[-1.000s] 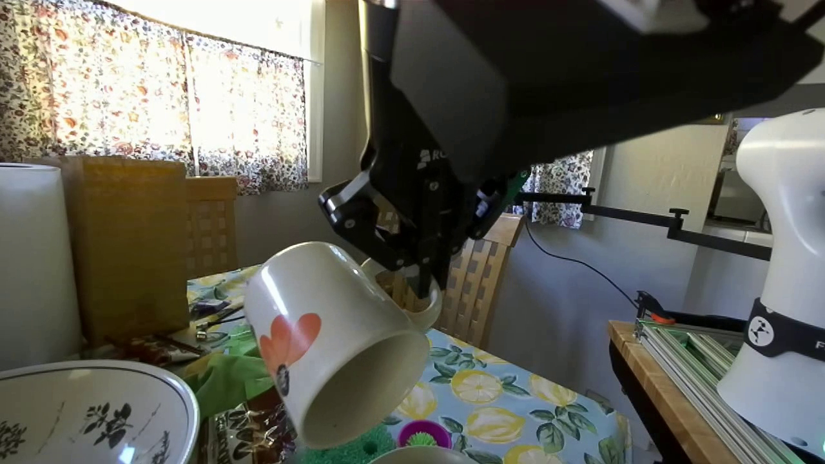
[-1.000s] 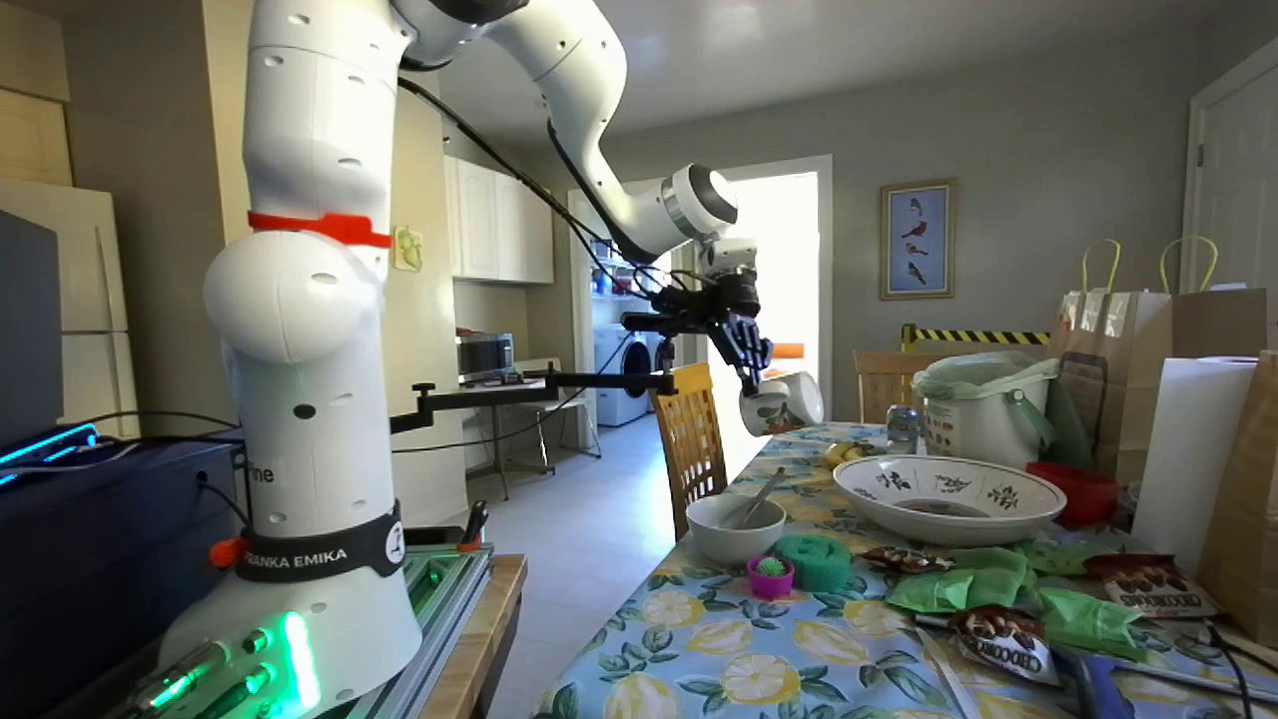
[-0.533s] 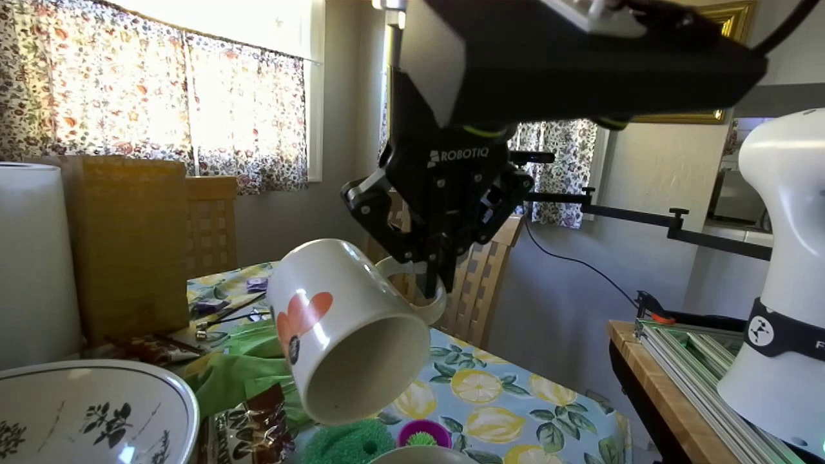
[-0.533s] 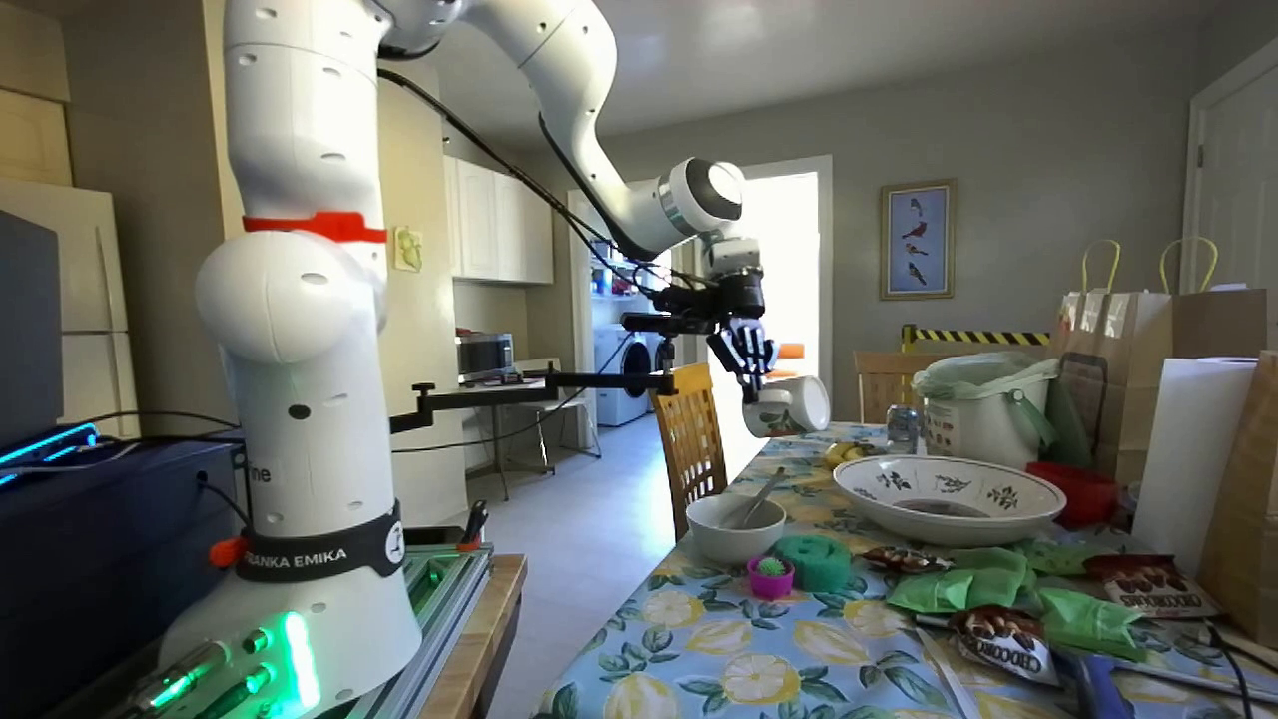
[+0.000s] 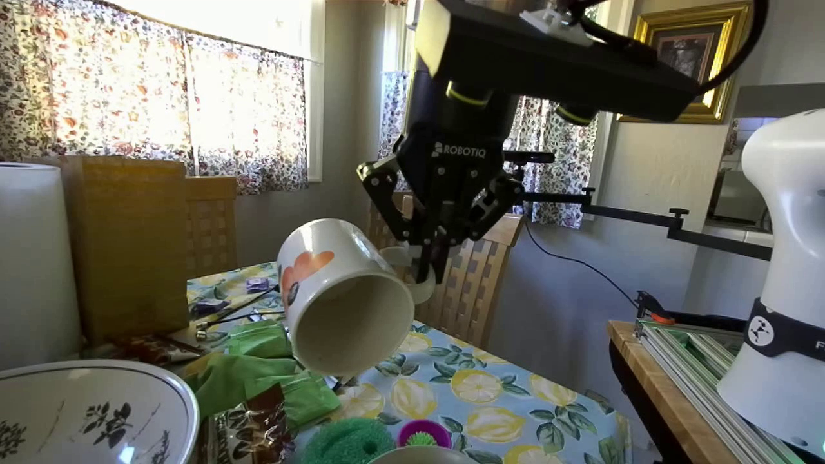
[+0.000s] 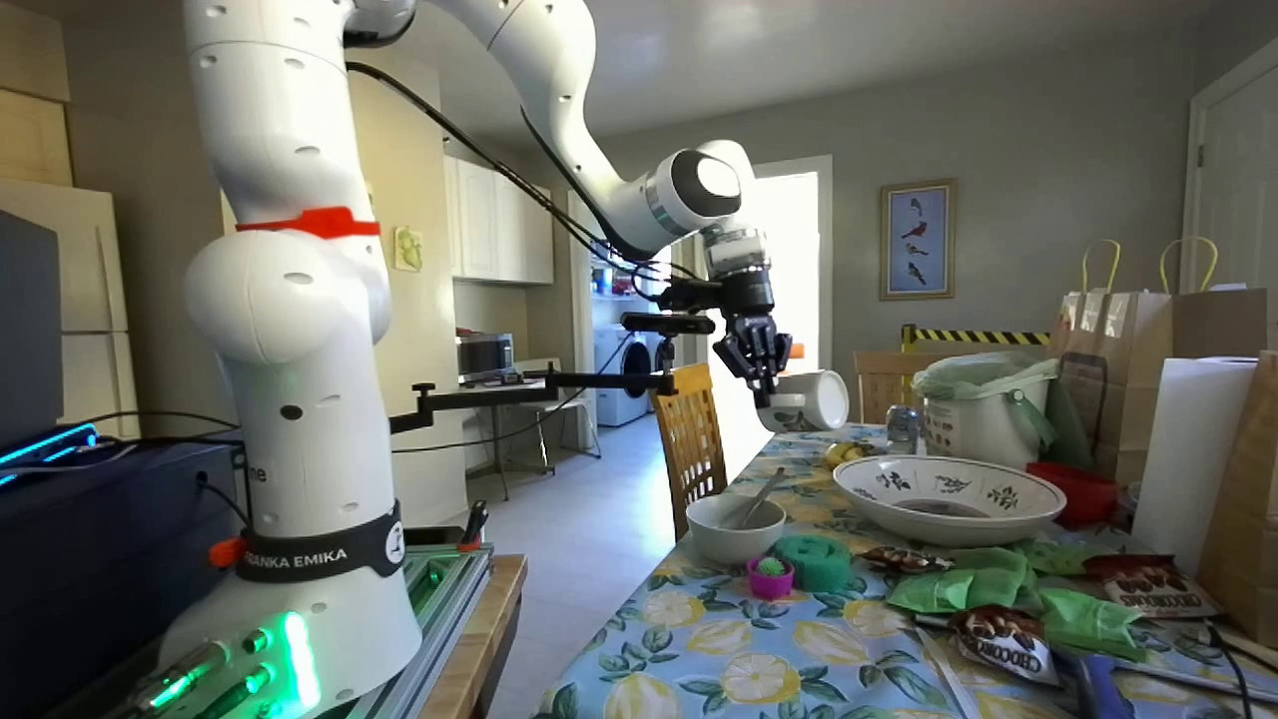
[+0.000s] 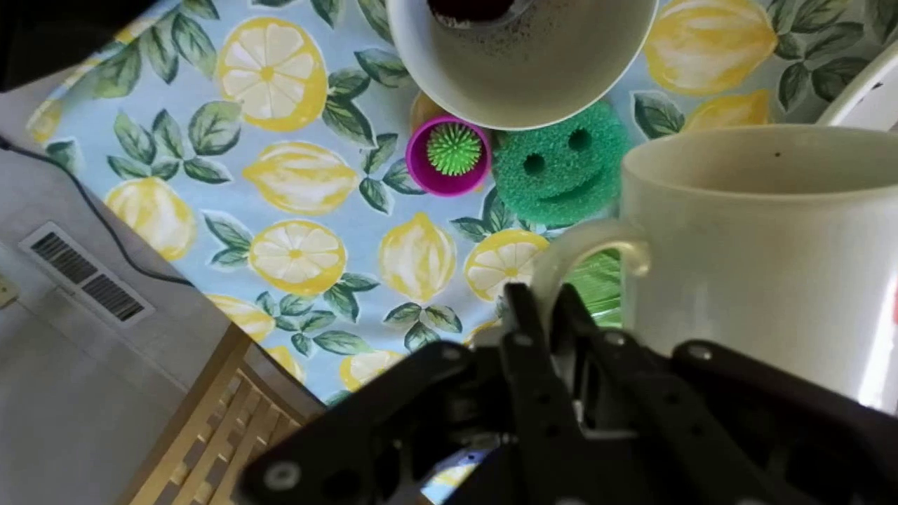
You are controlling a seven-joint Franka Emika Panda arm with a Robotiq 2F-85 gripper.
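A white mug with a red-orange flower print hangs in the air above the table, tipped onto its side. In an exterior view its open mouth faces the camera; the mug is seen there from the far side of the table too. My gripper is shut on the mug's curved handle, one finger outside the loop and one passing through it. The gripper points down in both exterior views. In the wrist view the mug's body fills the right side, and its inside is mostly hidden.
On the lemon-print tablecloth stand a small bowl with a spoon, a magenta cup, a green sponge and a wide patterned bowl. Green wrappers, a lidded bin and paper bags lie beyond. A chair borders the table.
The gripper has swung more upright, keeping hold of the handle. The mug has risen in an exterior view, its mouth turning toward the camera, and has shifted right in the opposite exterior view.
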